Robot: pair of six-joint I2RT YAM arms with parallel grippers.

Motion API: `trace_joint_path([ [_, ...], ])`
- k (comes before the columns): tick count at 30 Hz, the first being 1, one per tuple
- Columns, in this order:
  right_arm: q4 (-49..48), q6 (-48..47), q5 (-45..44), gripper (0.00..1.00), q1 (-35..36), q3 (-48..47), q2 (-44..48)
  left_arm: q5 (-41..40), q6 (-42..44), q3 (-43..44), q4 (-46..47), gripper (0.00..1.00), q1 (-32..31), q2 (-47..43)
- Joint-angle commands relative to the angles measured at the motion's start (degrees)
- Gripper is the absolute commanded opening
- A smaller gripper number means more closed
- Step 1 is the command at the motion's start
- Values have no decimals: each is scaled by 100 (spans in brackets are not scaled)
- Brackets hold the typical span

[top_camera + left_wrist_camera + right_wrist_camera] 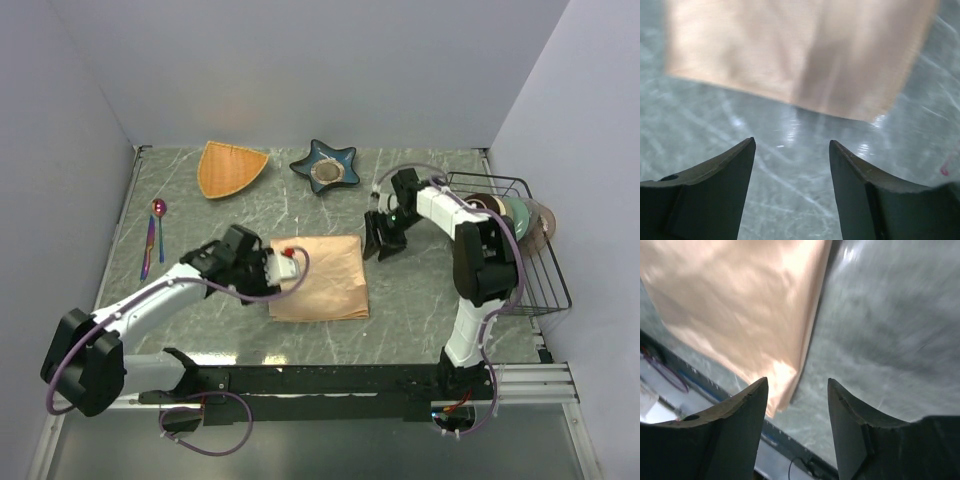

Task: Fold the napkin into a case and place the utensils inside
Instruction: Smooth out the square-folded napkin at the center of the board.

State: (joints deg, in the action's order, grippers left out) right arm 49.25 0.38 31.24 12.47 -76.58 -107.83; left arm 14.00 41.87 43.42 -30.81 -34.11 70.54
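The left claw (791,141) and right claw (797,380) stand open, empty; we fear the shiny napkin (790,50) ahead may slide when pinched.

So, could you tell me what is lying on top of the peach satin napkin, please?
Nothing rests on the peach-orange satin napkin; its upper face shows bare. The iridescent purple-pink metal utensils lie apart on the grey marbled table. Anything beneath the cloth is covered.

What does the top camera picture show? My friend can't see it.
A peach napkin lies flat in the middle, the left end effector at its left edge and the right end effector by its upper right corner. Shiny purple utensils lie far left.
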Motion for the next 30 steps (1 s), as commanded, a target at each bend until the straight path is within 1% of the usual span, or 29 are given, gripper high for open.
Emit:
trace_joint_path([
  [1, -206, 427, -154, 62, -16, -831, -633, 543, -554, 500, 91, 68, 824, 2],
  [3, -197, 463, -119, 63, 1, -1122, -932, 551, -854, 676, 364, 69, 1080, 187],
  [4, -197, 480, -110, 63, 10, -1192, -1011, 682, -1134, 990, 435, 71, 1343, 484],
  [6, -232, 524, -92, 63, 36, -1316, -1196, 893, -1434, 1430, 462, 72, 1538, 889],
  [7, -232, 533, -66, 63, 45, -1342, -1240, 1007, -1653, 1955, 366, 72, 1669, 1370],
  [9, -276, 542, 4, 63, 89, -1360, -1328, 1271, -1944, 2502, 312, 71, 1732, 1882],
  [10, -320, 542, 22, 62, 106, -1351, -1337, 1394, -2172, 3044, 216, 69, 1749, 2389],
  [12, -407, 551, 48, 58, 150, -1334, -1381, 1675, -2410, 3540, 163, 68, 1758, 2849],
  [13, -434, 542, 40, 57, 177, -1342, -1398, 1755, -2603, 3977, 163, 66, 1750, 3303],
  [14, -452, 542, 48, 56, 194, -1377, -1468, 1825, -2674, 4216, 24, 65, 1750, 3525],
  [15, -478, 507, 57, 51, 229, -1412, -1504, 1878, -2814, 4593, -13, 63, 1750, 3737],
  [16, -496, 498, 66, 49, 238, -1430, -1539, 1887, -2859, 4736, -48, 59, 1750, 4104],
  [17, -513, 507, 83, 48, 256, -1483, -1583, 1931, -2894, 4842, -83, 57, 1750, 4256],
  [19, -566, 480, 136, 44, 335, -1544, -1653, 2080, -2991, 4939, -101, 51, 1750, 4537],
  [20, -575, 454, 145, 43, 387, -1640, -1723, 2115, -3035, 4913, -92, 50, 1750, 4591],
  [23, -601, 358, 206, 41, 589, -1860, -1855, 2247, -3105, 4545, -31, 45, 1758, 4521],
  [24, -627, 288, 224, 41, 642, -1913, -1882, 2343, -3149, 4187, 74, 44, 1793, 4434],
  [26, -645, 217, 233, 41, 817, -2098, -1995, 2458, -3211, 3816, 136, 43, 1864, 4126],
  [27, -654, 199, 250, 41, 897, -2168, -2031, 2493, -3272, 3466, 180, 43, 1951, 4012],
  [29, -645, 138, 277, 41, 1063, -2414, -2171, 2573, -3334, 3139, 198, 44, 2074, 3652],
  [30, -619, 111, 294, 41, 1125, -2502, -2224, 2608, -3430, 2772, 320, 45, 2249, 3485],
])
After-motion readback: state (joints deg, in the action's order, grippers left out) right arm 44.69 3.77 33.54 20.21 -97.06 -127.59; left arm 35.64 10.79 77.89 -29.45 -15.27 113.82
